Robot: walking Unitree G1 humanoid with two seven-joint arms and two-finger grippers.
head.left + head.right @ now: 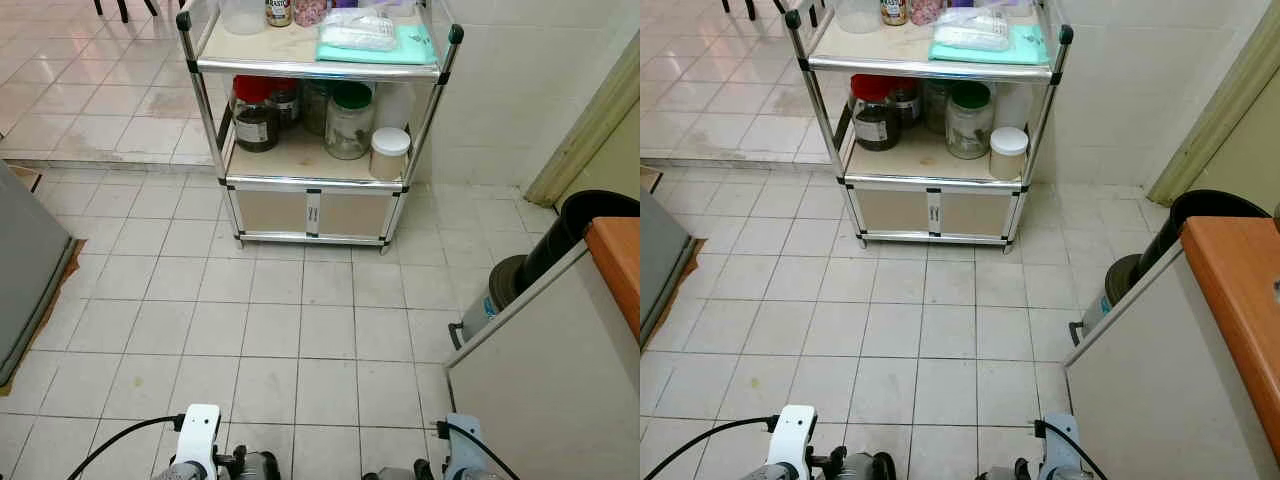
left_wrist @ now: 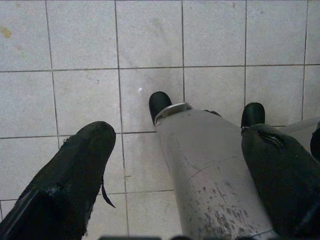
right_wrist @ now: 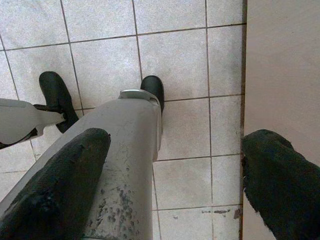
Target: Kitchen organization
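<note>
**A:** What stood in front of the robot, from left to right?

**B:** A grey appliance side (image 1: 25,270) at the far left edge, then open tiled floor (image 1: 300,330). Ahead, against the white wall, stood a metal cart (image 1: 315,185) with two open shelves and a closed cabinet below. At the right were a black bin (image 1: 590,215) and a desk (image 1: 1240,300) with an orange top.

**A:** Why were the arms where they were?

**B:** Both hung low, apparently idle while the robot faced the cart from well apart. The left pincer (image 2: 175,165) pointed at the floor, its two fingers spread with nothing between but the robot's own grey leg. The right pincer (image 3: 175,175) was likewise parted and empty, just beside the desk's side panel.

**A:** And the things to organize?

**B:** All on the cart, likely kept there as pantry storage. On the middle shelf I counted about five containers: a red-lidded dark jar (image 1: 255,115), a smaller dark jar (image 1: 286,103) behind it, a green-lidded glass jar (image 1: 349,122), a white-lidded tub (image 1: 389,153), and a pale container (image 1: 395,103) at the back. The top shelf held one teal mat (image 1: 405,48) with one clear bag (image 1: 357,32) lying on it, plus about four containers cut off by the frame's edge.

**A:** How far along was the task?

**B:** I judge nothing was yet in hand.
</note>
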